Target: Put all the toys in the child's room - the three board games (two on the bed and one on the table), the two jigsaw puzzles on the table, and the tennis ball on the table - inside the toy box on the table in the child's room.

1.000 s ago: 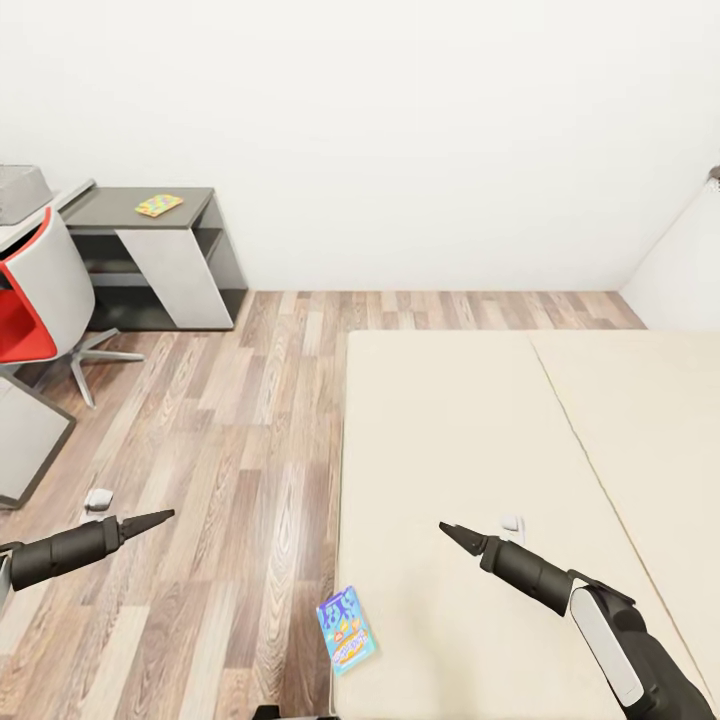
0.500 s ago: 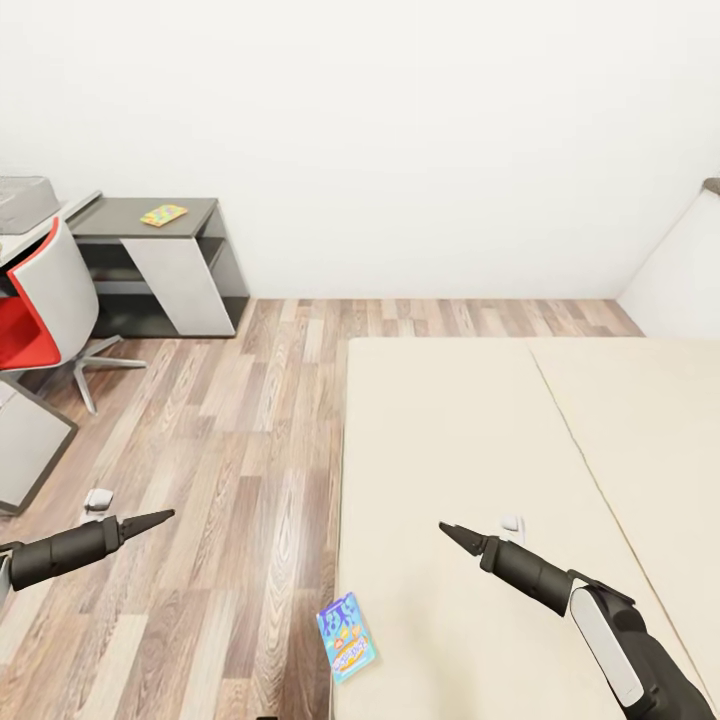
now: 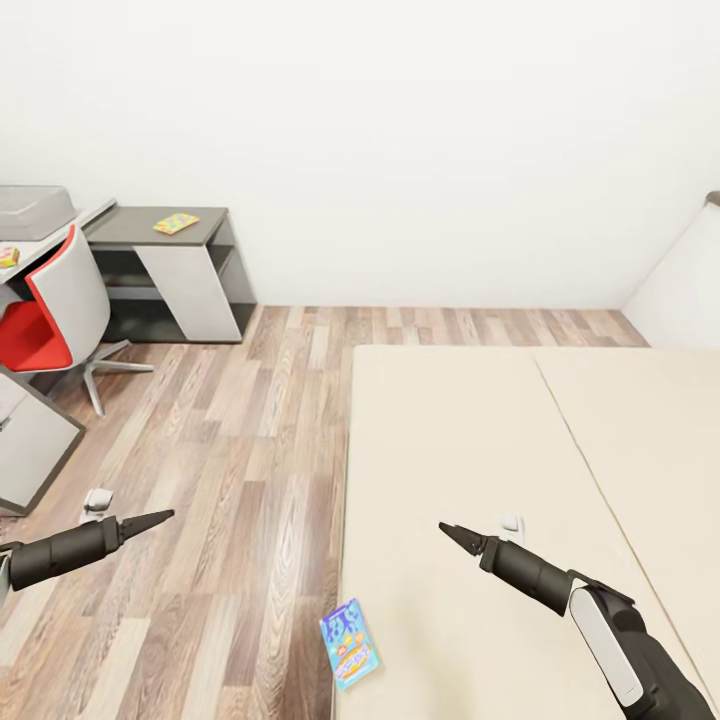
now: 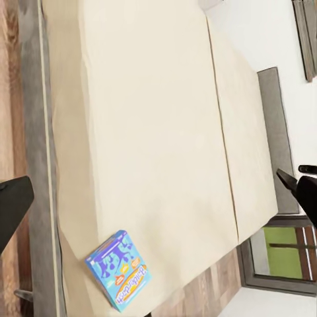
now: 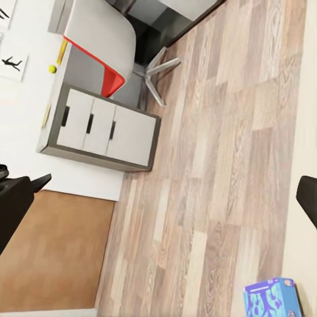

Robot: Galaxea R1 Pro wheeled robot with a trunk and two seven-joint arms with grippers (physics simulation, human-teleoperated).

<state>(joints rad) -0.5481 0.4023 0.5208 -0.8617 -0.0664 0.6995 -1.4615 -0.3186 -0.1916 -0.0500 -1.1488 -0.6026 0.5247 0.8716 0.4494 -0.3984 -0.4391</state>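
A small blue board game [image 3: 349,643] lies at the near left edge of the cream bed [image 3: 480,440]; it also appears in the left wrist view [image 4: 118,270] and the right wrist view [image 5: 272,298]. My left gripper [image 3: 158,519] hovers open over the floor, left of the game. Over the bed, to the game's right, my right gripper [image 3: 448,530] is open and holds nothing. Far left, the grey toy box [image 3: 35,209] sits on the table [image 3: 60,232]. A jigsaw puzzle [image 3: 176,222] lies on the dark counter. The tennis ball [image 5: 52,69] rests on the table.
A red and grey chair [image 3: 55,310] stands at the table, beside the three-drawer unit [image 5: 99,129]. A small white part of my arms shows over the wood floor [image 3: 240,450], another [image 3: 511,522] over the bed. Something yellow [image 3: 8,256] sits on the table's edge.
The whole head view has shifted: the desk and chair now sit further right and the blue game lower, so the camera moved. Both arms keep the same pose.
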